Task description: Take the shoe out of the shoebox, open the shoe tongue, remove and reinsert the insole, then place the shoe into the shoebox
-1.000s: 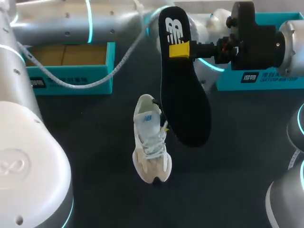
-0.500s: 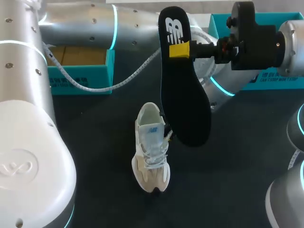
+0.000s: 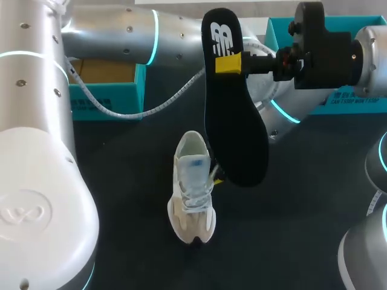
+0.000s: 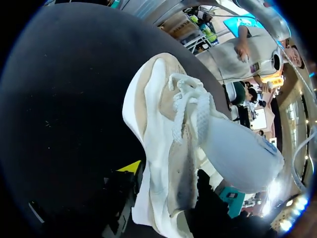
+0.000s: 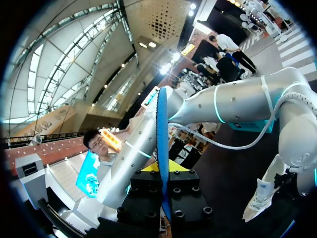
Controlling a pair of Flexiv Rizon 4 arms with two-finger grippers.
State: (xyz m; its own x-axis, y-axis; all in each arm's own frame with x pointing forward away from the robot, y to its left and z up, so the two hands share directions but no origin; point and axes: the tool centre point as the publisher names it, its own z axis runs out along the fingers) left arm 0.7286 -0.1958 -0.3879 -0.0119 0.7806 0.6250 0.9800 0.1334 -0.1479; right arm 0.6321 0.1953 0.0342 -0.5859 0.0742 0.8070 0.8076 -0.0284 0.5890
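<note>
Under the raised insole (image 3: 234, 103), shoe (image 3: 193, 187) slightly nearer than before.

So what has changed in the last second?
The shoe moved a little toward the near side of the table, and the left arm swung its upper links to the right in the head view. Nothing was taken or let go. The right gripper kept the insole in the air, in the same place.
</note>
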